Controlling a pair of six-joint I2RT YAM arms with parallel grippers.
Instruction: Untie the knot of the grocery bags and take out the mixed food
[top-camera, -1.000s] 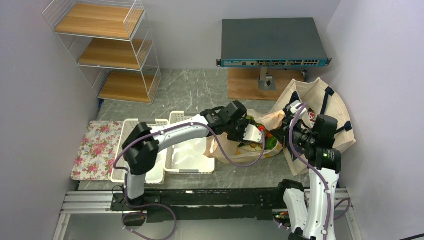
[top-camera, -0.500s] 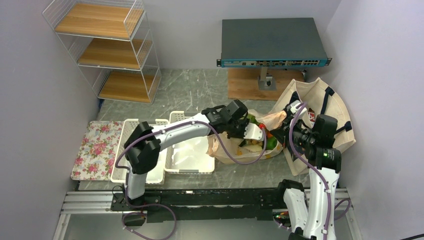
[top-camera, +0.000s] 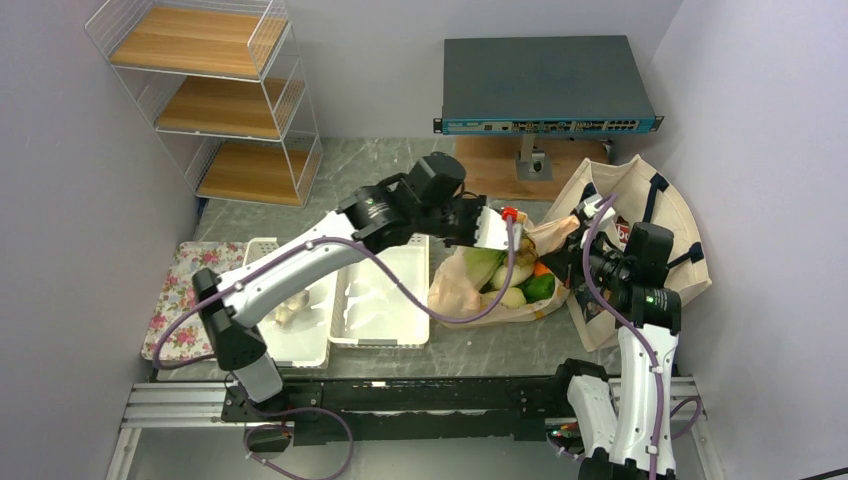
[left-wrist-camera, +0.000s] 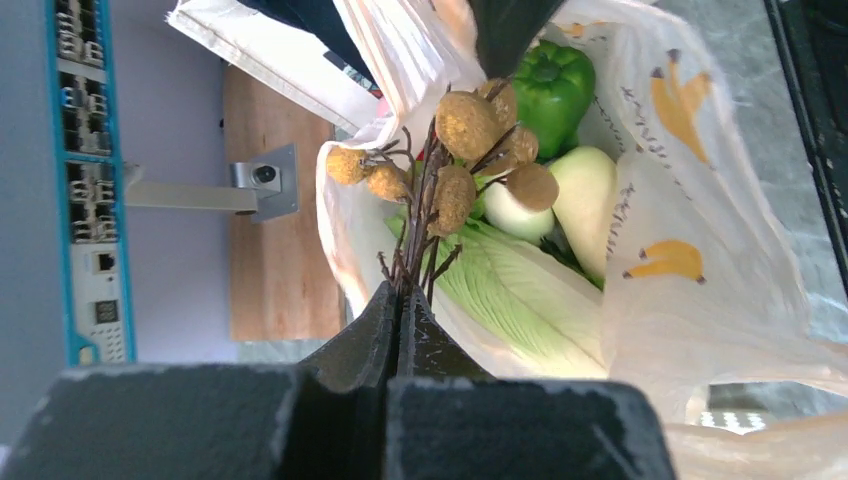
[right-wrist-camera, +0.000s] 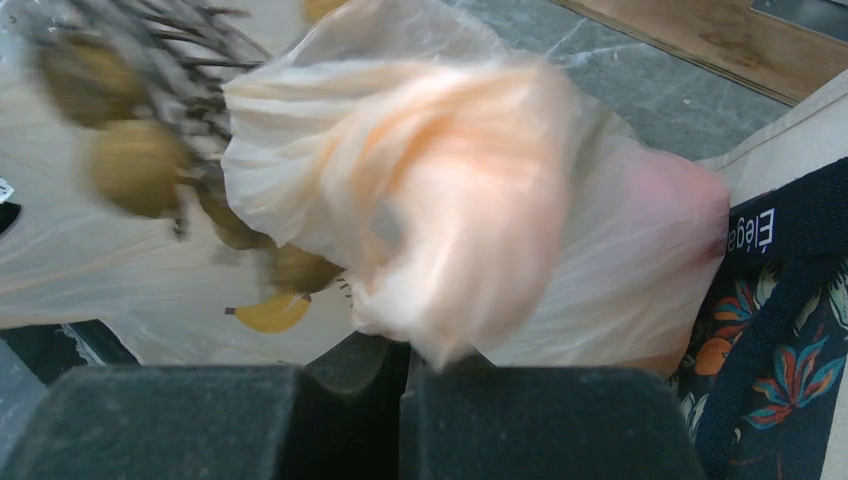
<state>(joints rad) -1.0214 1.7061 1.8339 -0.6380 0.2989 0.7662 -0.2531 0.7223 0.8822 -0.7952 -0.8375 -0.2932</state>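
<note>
Top external: right of the bins (top-camera: 375, 312), your left gripper (top-camera: 495, 228) hangs over the far-left edge of the open bag (top-camera: 458, 288). Left wrist: its jaws are pressed together on the twigs of the nuts (left-wrist-camera: 468, 128), which dangle above 1 cabbage (left-wrist-camera: 500, 295) and 1 radish (left-wrist-camera: 585, 205) inside. Right wrist: your right gripper (right-wrist-camera: 400, 362) pinches the blurred knot (right-wrist-camera: 460, 200), beside the tote (top-camera: 655, 205).

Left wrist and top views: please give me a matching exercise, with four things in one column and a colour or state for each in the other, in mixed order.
Things:
1 nuts
2 pepper
3 bag
4 tote

States:
a green, inside the bag
b pinched by the right end effector
c cream with navy straps
d held by the twigs in the left end effector

Pairs: 1-d, 2-a, 3-b, 4-c
</note>
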